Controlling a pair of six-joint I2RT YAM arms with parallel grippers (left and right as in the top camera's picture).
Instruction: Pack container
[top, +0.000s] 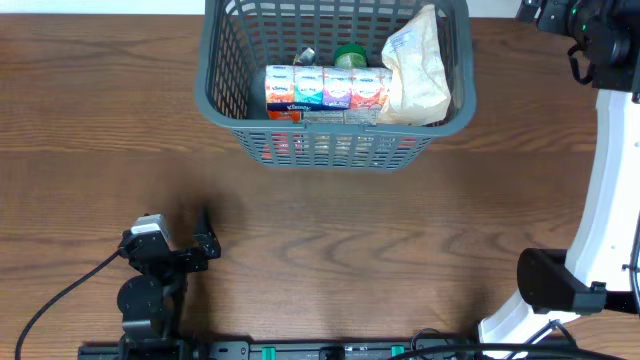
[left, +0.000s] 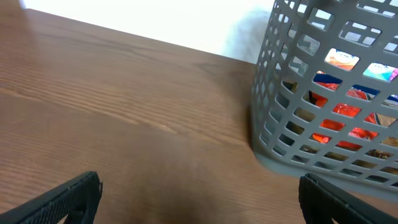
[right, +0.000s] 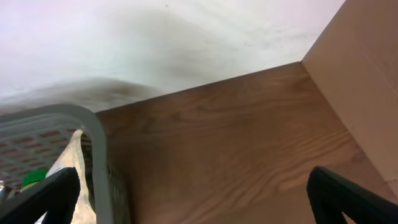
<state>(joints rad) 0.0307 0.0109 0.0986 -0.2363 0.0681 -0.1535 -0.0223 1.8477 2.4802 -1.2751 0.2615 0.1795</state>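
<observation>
A robotics lab bench: wooden table (top: 330, 250), plain white wall (right: 155, 37), cabled robot arm (top: 150, 270) on a rail (top: 300, 351).

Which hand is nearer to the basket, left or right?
Right, probably. The right hand is just beyond the right rim of the grey basket; the left hand sits further off, by its near-left corner.

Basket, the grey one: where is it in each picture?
Overhead: basket sits top middle.
Left wrist: basket on the right side, mesh wall close up.
Right wrist: basket in the bottom left corner, only its rim.
Shared landmark: the brown wooden table under it, in all three.
</observation>
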